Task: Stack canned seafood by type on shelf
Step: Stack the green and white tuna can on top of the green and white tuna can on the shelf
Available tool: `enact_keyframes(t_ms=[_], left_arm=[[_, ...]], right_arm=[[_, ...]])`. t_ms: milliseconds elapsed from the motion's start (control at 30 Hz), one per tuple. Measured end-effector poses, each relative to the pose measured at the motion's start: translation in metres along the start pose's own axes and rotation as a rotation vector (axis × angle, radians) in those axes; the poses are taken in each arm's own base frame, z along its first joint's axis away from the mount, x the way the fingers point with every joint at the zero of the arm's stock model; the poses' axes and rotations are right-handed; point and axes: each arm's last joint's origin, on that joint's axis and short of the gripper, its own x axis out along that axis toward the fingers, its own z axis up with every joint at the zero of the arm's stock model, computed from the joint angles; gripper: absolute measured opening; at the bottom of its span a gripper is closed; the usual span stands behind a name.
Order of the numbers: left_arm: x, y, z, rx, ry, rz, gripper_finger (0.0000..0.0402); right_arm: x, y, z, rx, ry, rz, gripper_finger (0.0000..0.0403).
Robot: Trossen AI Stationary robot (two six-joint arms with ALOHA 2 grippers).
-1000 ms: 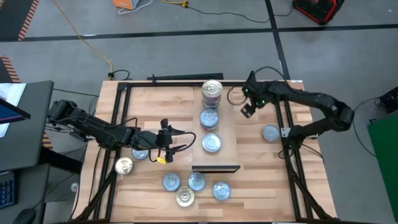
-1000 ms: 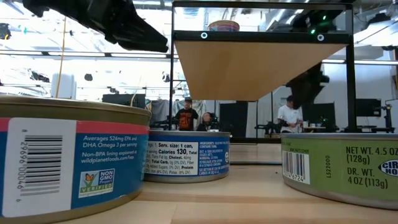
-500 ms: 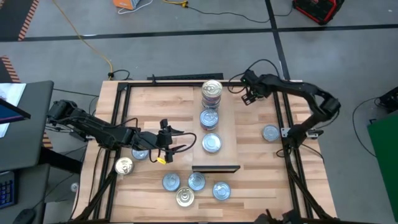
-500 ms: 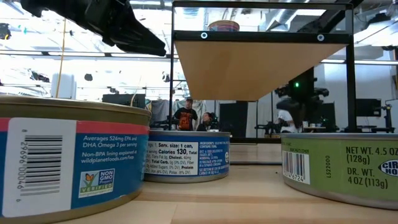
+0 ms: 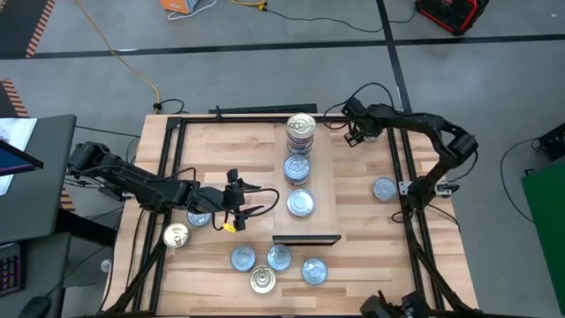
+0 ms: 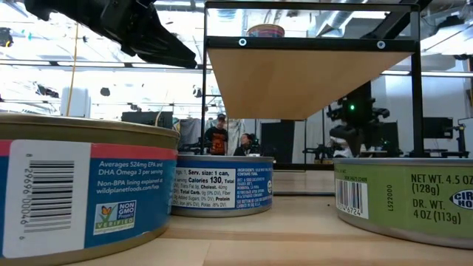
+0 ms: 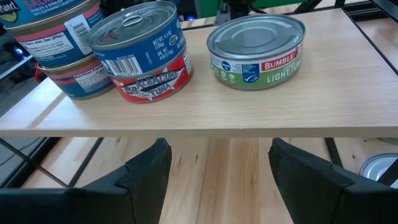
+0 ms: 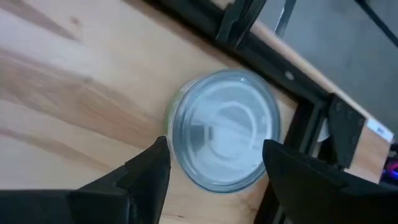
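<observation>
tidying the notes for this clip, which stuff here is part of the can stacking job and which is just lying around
Part of the job:
- tins on the shelf: a stack and two more spots
- loose tins on the tabletop
- tin by the right frame post
- left claw and right claw, both open

Lying about:
- yellow cable
- red case
- orange object

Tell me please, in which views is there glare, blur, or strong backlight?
Low view: bright windows behind backlight the scene, so the left arm looks dark; the nearest blue can is slightly soft. Right wrist view: the can below the open right gripper is blurred, with a pale sheen on its lid. Left wrist view: sharp, even light on the green-label can.
</observation>
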Motion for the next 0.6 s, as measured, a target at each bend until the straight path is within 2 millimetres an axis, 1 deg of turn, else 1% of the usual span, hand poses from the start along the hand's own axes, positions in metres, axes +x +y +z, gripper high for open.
enact_keyframes(t_ms=[100,233,500,600], left_arm=[[0.0,0.0,0.0,-0.001,-0.002,0.0,0.0258],[0.0,0.0,0.0,-0.001,-0.003,0.0,0.0258],[0.0,0.0,0.0,-0.006,-0.004,-0.003,0.0258],[0.0,0.0,0.0,-0.006,-0.004,-0.003,0.0258]], right_arm=[[-0.004,-0.007,0.002,0.015,-0.03,-0.046,0.029],[-0.001,-0.012,0.002,0.023,-0.019,-0.085,0.029],[0.019,-0.005,0.0,-0.011,0.062,-0.087,0.029],[0.023,-0.003,-0.001,-0.036,0.085,-0.092,0.029]])
